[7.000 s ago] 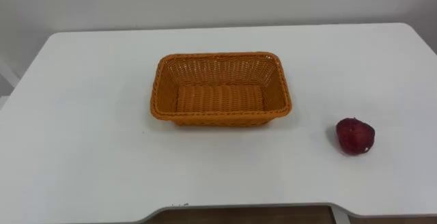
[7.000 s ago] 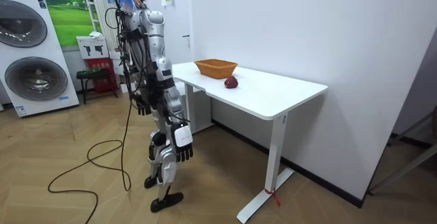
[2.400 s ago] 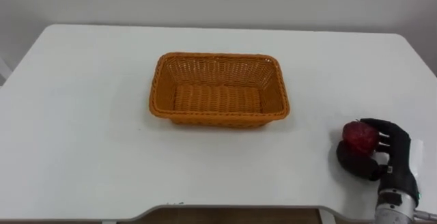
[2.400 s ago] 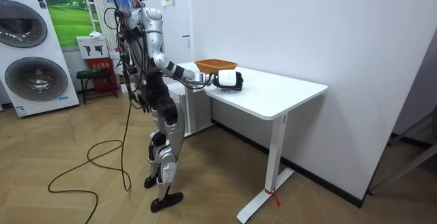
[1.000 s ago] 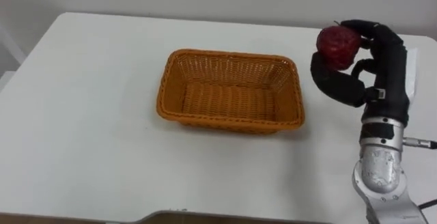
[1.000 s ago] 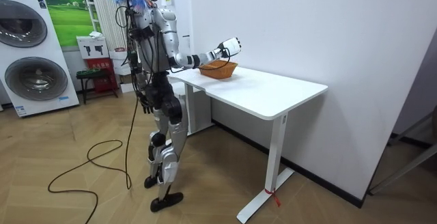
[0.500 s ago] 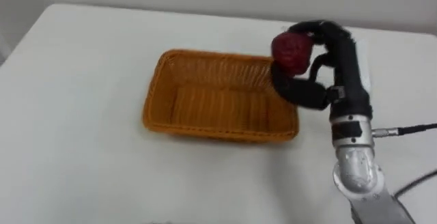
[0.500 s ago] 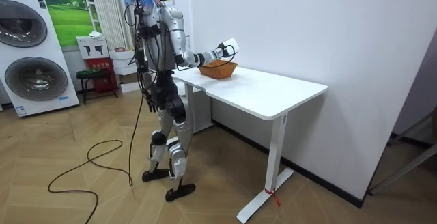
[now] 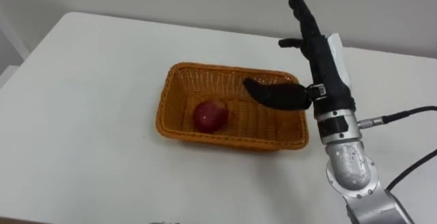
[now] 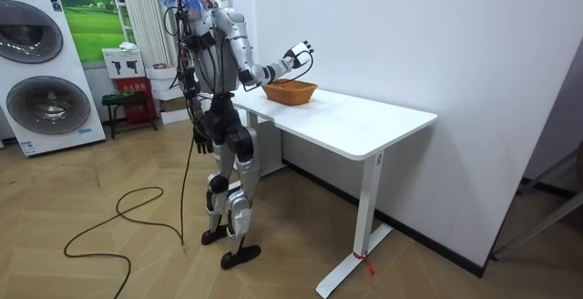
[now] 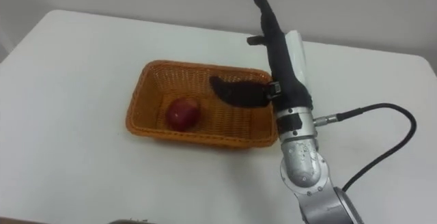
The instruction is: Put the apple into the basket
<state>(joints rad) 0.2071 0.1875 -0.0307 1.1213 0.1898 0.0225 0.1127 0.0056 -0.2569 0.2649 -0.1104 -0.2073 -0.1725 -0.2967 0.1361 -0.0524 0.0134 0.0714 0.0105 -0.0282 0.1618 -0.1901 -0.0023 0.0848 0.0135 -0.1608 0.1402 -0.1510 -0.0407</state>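
— Since the apple (image 9: 210, 115) is the thing to find, where does it lie?

— On the woven floor of the orange wicker basket (image 9: 232, 137), in the basket's left half, near the front wall. It rests there alone; no hand touches it.

— And the right hand (image 9: 321, 65)?

— It hangs above the basket's right end with nothing in it. Its fingers, but for one bent out to the left, are straight and close together, pointing up and away from the robot, and its thumb sticks out sideways to the left over the basket's right half.

— How near is the thumb to the fruit?

— Apart. The apple sits lower and further left than the thumb's tip, with bare wicker showing between them. The straight fingers are further off again, up past the far right corner.

— What holds the basket?

— A white table (image 9: 89, 101); the basket stands near its middle. In the room view the robot stands on both feet at the table's long side, right arm reaching over it, and its left hand (image 10: 198, 140) hangs by its hip. A washing machine (image 10: 41, 71) stands at the room view's left.
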